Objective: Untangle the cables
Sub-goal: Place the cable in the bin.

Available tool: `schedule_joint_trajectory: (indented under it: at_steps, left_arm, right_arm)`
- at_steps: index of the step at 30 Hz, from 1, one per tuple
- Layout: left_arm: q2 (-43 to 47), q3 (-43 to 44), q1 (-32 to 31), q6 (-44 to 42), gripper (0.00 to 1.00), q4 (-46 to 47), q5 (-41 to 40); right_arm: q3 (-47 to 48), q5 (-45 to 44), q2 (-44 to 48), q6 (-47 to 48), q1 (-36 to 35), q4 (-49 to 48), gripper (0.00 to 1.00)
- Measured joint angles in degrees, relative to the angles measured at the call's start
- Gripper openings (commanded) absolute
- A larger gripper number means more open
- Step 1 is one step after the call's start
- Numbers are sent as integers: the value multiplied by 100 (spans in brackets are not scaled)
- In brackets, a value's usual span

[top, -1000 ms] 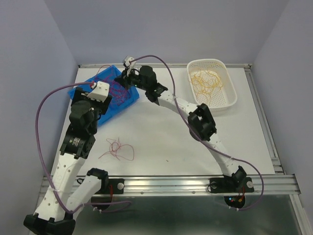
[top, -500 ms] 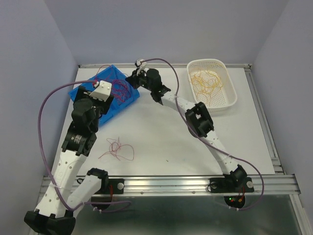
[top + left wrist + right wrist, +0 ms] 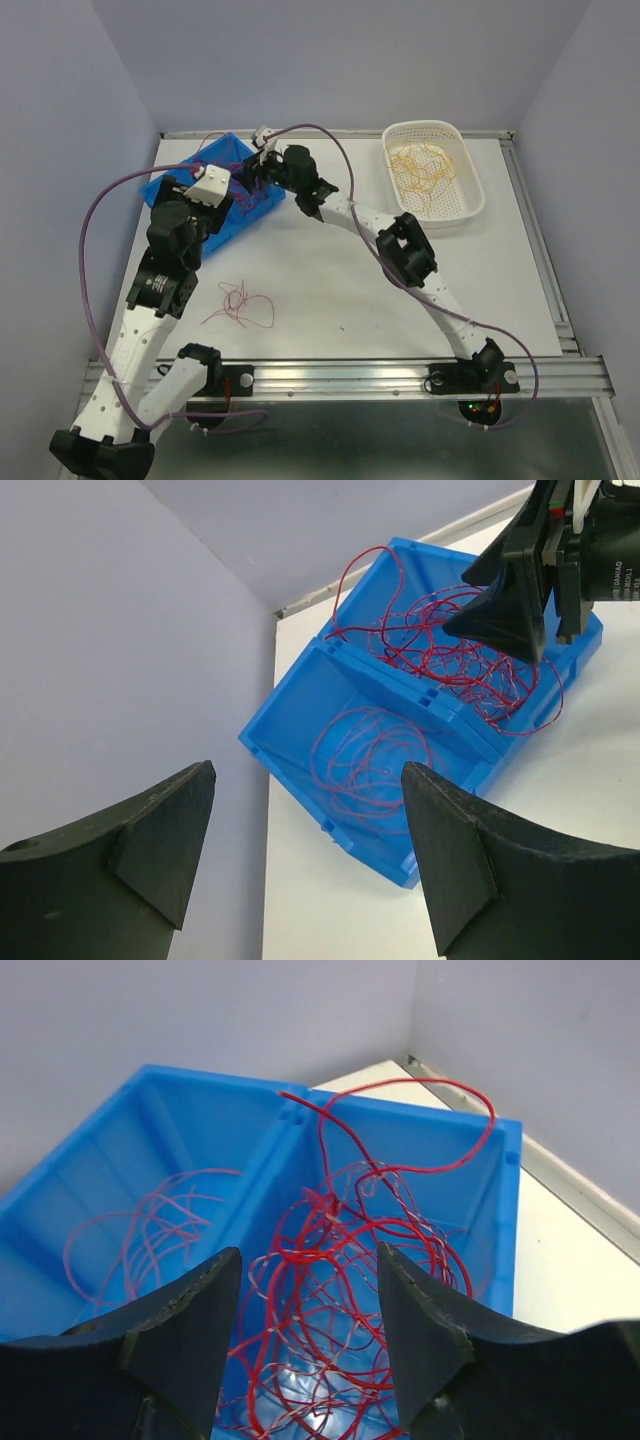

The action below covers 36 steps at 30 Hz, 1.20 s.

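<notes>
Right wrist view has the right gripper (image 3: 308,1275), jaws spread and empty, poised over the red cables (image 3: 340,1260) heaped in one half of the bin (image 3: 190,1095) at the table's (image 3: 330,270) far left corner, likely to pluck a strand, while the left gripper (image 3: 308,780), likewise spread and empty, hovers alongside.

White table (image 3: 330,280) noted. Blue bin (image 3: 265,205) is set far left, white basket (image 3: 447,218) far right, loose maroon cables (image 3: 240,305) near left.

Lavender walls (image 3: 330,60) enclose white table (image 3: 320,270); metal rail (image 3: 350,378) at near edge.
</notes>
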<state>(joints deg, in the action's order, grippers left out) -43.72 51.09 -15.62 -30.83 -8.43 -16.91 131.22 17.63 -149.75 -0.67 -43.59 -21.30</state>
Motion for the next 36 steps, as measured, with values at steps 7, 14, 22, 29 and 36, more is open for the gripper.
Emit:
schedule_joint_trajectory:
  at_steps: [7,14,22,29,36]
  left_arm:
    - [-251,0,170,-70,86,4,50]
    - [-555,2,520,-195,88,-166,824]
    - [-400,70,551,-267,88,-885,2033]
    - [46,245,551,-310,88,-1305,2332]
    - [146,297,553,-367,88,-1412,2350]
  right_arm:
    - [-1362,46,1508,116,-63,258,78]
    - [-3250,516,3357,304,-26,1016,88]
    - [-4680,804,3379,503,-651,1687,95]
    - [-4739,1091,2848,396,-1423,1825,98]
    - [-4782,1292,2841,-179,-1484,1174,97]
